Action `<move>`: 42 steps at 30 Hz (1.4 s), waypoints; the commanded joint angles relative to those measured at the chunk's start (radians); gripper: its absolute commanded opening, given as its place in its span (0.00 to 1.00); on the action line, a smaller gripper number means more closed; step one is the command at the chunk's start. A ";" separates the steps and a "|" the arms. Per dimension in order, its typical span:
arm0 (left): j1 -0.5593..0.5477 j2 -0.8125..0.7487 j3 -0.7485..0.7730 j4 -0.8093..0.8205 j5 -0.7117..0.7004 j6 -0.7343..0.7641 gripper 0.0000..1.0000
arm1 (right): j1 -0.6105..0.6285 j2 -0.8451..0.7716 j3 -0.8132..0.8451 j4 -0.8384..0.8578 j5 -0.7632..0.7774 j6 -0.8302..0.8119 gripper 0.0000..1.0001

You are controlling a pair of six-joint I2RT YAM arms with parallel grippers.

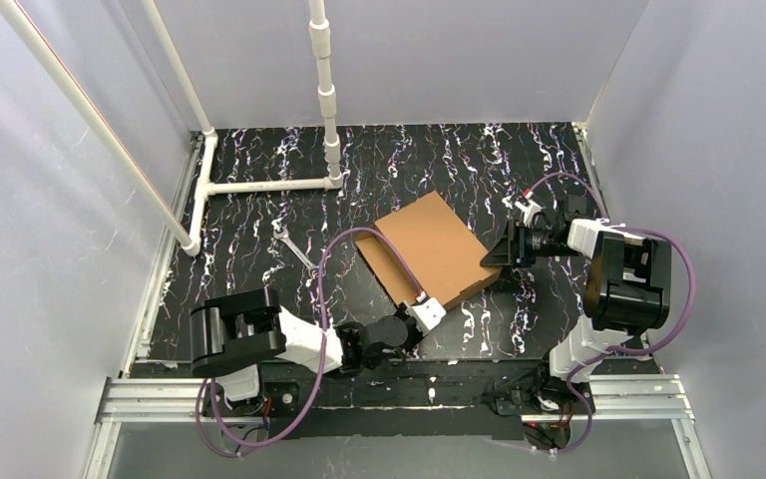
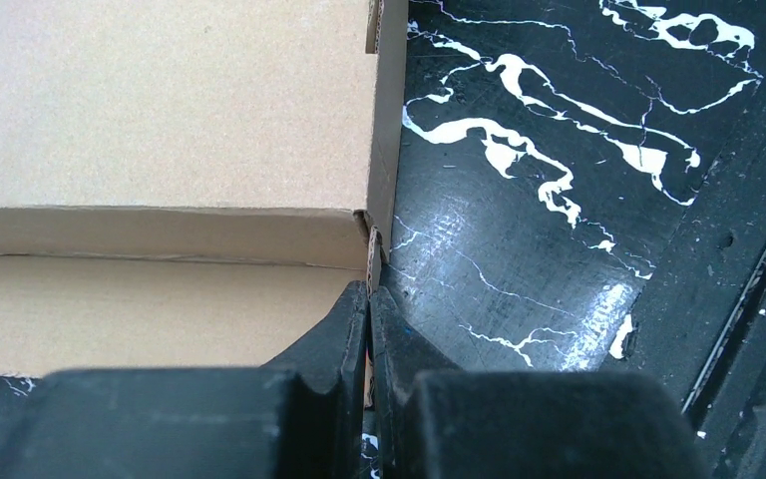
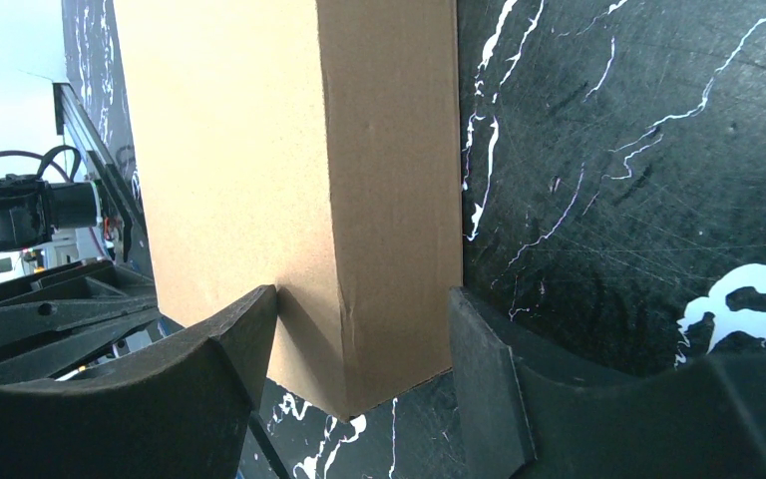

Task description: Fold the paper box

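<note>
- The paper box (image 1: pixel 429 244) lies flat on the tabletop (image 1: pixel 259 170) with its side toward the wrench still open, just to the right of the wrench (image 1: pixel 295 249), turned so that one corner points at the arm bases.
- Judging by the lid lying down over the walls, the folding is nearly done; the step in hand looks like tucking in or pressing home a small tab (image 2: pixel 372 249).
- The left end effector (image 1: pixel 427 313) is at the box corner down and to the right of the wrench. Its fingers are pressed almost together, with that thin sliver of cardboard pinched between them.
- The right end effector (image 1: pixel 507 254) is at the box corner farthest from the wrench. Its jaws are spread across the side wall, one finger on the lid and one at the bottom edge, seemingly clamping the box.
- The next move probably calls for the right arm to keep the box from sliding while the left eases the tab into its slit without creasing it.
</note>
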 commanded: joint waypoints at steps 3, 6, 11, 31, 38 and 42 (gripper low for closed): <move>0.009 -0.056 -0.024 0.017 -0.047 -0.068 0.00 | -0.003 0.009 -0.003 0.036 0.144 -0.034 0.69; 0.015 -0.061 -0.024 0.017 -0.040 -0.082 0.00 | -0.003 0.009 -0.003 0.034 0.143 -0.036 0.69; 0.037 -0.074 -0.012 0.000 -0.016 -0.127 0.00 | -0.002 0.009 -0.003 0.033 0.141 -0.037 0.69; 0.040 -0.079 0.065 -0.117 0.038 -0.079 0.00 | 0.005 0.011 0.000 0.028 0.135 -0.043 0.69; 0.073 -0.114 0.199 -0.375 0.053 -0.173 0.00 | 0.011 0.011 0.001 0.024 0.132 -0.048 0.69; 0.109 -0.109 0.333 -0.606 0.086 -0.258 0.00 | 0.015 0.012 0.002 0.021 0.128 -0.052 0.69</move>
